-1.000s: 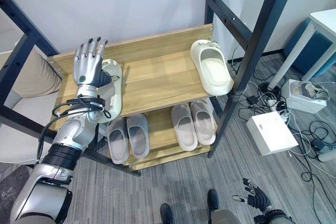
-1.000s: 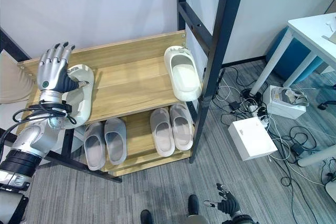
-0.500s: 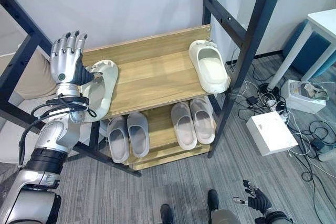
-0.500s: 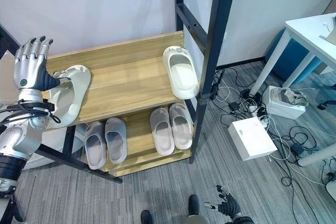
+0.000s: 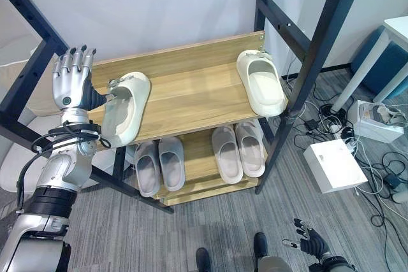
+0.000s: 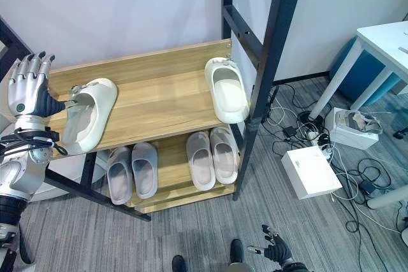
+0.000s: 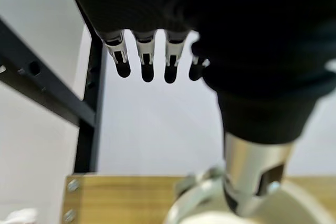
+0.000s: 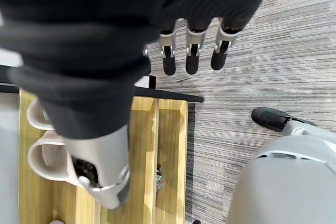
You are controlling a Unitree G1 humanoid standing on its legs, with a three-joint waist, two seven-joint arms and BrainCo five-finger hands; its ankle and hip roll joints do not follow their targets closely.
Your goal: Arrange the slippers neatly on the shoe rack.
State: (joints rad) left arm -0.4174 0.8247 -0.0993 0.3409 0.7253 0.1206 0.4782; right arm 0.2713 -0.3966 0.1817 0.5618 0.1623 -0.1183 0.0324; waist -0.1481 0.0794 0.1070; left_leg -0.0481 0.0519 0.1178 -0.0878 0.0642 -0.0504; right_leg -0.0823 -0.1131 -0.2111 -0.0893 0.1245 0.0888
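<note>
Since a second ago the left hand [image 5: 71, 79] has slid off toward the rack's left edge, and the cream slipper [image 5: 126, 106] it was over now lies clear on the top shelf [image 5: 191, 97], tilted, heel hanging over the near edge. Left hand fingers are straight and spread, upright, thumb close by the slipper's far left side (contact unclear). Its mate, the second cream slipper [image 5: 261, 83], sits well apart at the right end of the same shelf, by the black post [image 5: 306, 62]. Two grey pairs [image 5: 197, 157] fill the lower shelf. Right hand [image 5: 308, 245] hangs beside the thigh, fingers loosely spread, empty.

Risk: any sideways nudge from the thumb could tip the overhanging slipper off the near edge; pair also far from aligned.
</note>
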